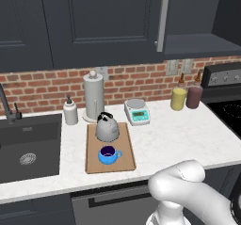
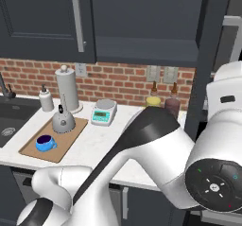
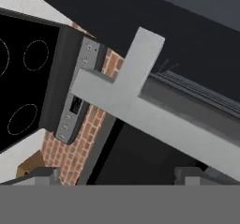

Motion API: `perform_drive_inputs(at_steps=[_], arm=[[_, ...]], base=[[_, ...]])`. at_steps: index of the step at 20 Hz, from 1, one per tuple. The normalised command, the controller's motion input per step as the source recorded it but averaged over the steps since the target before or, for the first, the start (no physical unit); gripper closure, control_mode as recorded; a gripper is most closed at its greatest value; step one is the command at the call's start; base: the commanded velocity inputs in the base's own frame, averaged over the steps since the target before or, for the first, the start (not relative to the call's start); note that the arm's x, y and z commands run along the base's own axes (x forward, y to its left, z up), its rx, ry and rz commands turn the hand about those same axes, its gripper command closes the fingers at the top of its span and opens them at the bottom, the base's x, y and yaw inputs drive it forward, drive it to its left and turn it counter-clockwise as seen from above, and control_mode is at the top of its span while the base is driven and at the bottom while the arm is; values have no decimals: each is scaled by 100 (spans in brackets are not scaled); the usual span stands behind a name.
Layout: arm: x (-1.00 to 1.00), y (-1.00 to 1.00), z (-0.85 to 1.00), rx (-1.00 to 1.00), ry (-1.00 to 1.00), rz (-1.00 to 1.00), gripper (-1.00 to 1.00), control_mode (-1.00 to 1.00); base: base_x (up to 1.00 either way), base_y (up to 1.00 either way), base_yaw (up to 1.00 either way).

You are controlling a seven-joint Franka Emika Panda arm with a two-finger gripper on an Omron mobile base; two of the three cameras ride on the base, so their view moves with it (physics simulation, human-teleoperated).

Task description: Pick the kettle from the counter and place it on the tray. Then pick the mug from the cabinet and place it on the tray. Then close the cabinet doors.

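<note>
Hand view shows the pincer [image 3: 117, 176] with its two tips apart and holding nothing, before a grey bar handle [image 3: 140, 106] of a dark door. In the left base view, the kettle [image 1: 107, 128] stands on the tray [image 1: 126, 160] on the desk [image 1: 183, 134], with the mug [image 1: 108, 155] just beside it at 6 o'clock.

the robot arm [image 2: 156, 173] is glossy white with rounded links, a black band along one link, and a dark round joint cap bearing small coloured marks.
</note>
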Motion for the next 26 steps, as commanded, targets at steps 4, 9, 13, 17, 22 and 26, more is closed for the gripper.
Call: perform_drive_inputs(at_steps=[4,9,13,17,22,26], arm=[[56,42,-1,-7,0,8,-100,-100],[59,39,0,-5,0,7,-100,-100],[52,50,-4,-8,0,7,-100,-100],[52,62,-14,-9,0,6,-100,-100],[65,62,-3,-7,2,5,-100,-100],[77,56,-3,-6,4,4,-100,-100]], base=[[0,0,0],[0,0,0],[0,0,0],[0,0,0],[0,0,0],[0,0,0]])
